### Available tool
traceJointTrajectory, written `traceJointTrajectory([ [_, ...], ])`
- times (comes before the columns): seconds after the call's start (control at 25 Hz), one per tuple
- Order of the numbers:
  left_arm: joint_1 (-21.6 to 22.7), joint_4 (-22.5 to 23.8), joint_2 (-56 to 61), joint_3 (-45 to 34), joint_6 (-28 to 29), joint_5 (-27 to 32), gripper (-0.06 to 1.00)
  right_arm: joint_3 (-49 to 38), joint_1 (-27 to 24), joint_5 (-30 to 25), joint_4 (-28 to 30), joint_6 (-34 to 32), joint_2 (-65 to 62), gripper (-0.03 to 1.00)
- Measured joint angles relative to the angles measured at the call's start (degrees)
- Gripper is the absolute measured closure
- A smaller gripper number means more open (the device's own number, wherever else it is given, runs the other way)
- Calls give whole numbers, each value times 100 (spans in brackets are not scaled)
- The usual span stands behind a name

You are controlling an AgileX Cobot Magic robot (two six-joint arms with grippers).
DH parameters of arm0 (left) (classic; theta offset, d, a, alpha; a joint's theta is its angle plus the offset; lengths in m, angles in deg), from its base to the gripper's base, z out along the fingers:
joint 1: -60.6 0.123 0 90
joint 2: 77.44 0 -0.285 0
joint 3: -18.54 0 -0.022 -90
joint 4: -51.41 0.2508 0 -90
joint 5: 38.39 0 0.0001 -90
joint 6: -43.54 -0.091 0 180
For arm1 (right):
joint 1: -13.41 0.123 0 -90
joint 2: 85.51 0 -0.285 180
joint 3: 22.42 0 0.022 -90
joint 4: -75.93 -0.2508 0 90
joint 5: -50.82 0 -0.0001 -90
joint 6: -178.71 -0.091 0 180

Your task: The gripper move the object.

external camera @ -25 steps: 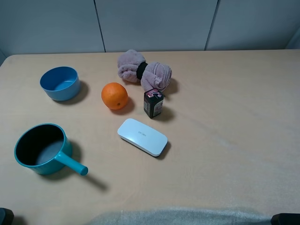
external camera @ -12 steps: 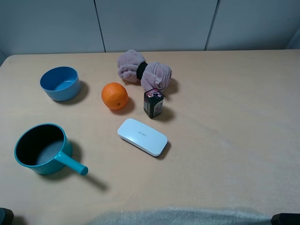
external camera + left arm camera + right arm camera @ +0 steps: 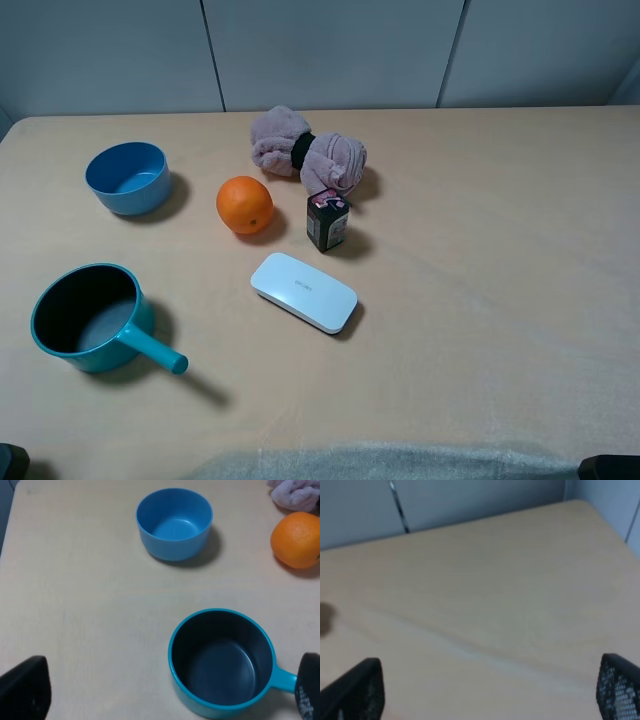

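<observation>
While both claws gape, the object (image 3: 327, 221) stands on the tan table (image 3: 500, 250).

Exterior camera looks steeply down over the table (image 3: 500, 300); left wrist view, closer, shares the orange (image 3: 244, 204) and both vessels; right wrist sees bare tabletop.

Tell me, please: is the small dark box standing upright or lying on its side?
Upright. The small dark box stands on its short base, its red-pink top facing up, right of the orange and behind the white case.

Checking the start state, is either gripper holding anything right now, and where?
Nothing is held: the left gripper and right gripper are open and empty; the object stands untouched.
</observation>
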Motion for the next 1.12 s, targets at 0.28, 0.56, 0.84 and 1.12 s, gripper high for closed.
traceJointTrajectory([
  [0.28, 0, 0, 0, 0, 0, 0, -5, -86, 33, -189, -139, 198, -461, 30],
  [0.56, 0, 0, 0, 0, 0, 0, -5, -95, 257, -189, -133, 318, -461, 30],
  [0.84, 0, 0, 0, 0, 0, 0, -5, -95, 265, -189, -133, 318, -461, 30],
  [1.12, 0, 0, 0, 0, 0, 0, -5, -95, 265, -189, -133, 318, -461, 30],
])
